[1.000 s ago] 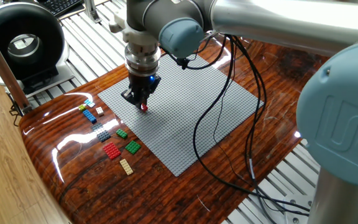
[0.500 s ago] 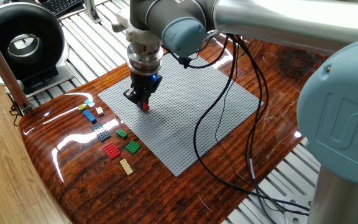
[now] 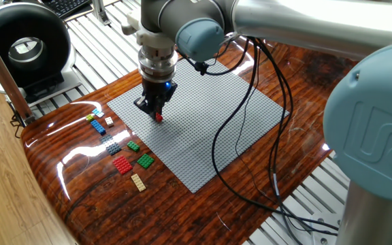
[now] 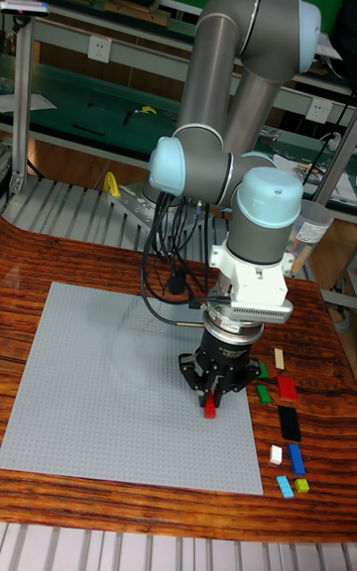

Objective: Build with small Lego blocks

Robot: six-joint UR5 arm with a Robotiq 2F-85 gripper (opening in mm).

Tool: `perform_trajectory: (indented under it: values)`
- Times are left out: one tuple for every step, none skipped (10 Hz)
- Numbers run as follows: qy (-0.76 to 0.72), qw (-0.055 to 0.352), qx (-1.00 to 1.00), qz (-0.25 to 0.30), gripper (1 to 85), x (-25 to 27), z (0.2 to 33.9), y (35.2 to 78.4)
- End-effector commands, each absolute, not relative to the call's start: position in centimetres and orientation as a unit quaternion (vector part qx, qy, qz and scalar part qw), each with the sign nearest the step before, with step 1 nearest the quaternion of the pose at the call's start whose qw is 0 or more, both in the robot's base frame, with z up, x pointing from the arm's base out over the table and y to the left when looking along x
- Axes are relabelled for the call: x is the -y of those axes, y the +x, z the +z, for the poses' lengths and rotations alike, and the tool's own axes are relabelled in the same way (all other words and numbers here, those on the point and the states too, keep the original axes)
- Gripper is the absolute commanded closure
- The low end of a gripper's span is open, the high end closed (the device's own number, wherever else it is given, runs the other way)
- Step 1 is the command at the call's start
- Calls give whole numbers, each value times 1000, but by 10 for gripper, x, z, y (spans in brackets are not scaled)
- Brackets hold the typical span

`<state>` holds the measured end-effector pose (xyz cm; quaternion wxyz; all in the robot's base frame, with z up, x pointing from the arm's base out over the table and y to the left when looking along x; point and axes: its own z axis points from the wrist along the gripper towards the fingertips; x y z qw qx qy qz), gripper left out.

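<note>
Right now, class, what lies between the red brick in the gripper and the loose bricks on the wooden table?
Only bare grey baseplate and its edge separate the red brick from the loose bricks, shown in the fixed view.

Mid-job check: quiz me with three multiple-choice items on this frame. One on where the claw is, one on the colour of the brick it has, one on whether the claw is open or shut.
1. Where is the claw?
A. Over the baseplate, near the edge facing the loose bricks
B. Over the loose bricks on the wood
C. Off the table, over the metal slats

2. What colour is the brick at the claw tips?
A. Blue
B. Red
C. Tan

3. What is the claw's state?
A. Wide open, nothing between the fingers
B. Shut on the red brick
C. Out of view

Answers:
1. A: both views show the claw above the grey plate, beside the row of bricks.
2. B: the brick under the tips is red in both views.
3. B: the fingers close around the red brick.
</note>
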<state>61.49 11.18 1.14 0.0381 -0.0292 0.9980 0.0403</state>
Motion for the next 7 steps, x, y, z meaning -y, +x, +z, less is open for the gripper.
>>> perform_trajectory:
  values:
    - [-21,37,-998,43,847,-112,11,616]
    - [-19,36,-998,42,847,-112,11,615]
    - [-19,35,-998,41,847,-112,11,615]
    - [-19,32,-999,40,847,-111,11,613]
    - [-20,29,-999,37,847,-110,11,612]
    - [-20,26,-999,38,847,-110,11,610]
    - [-20,27,-999,38,847,-110,11,611]
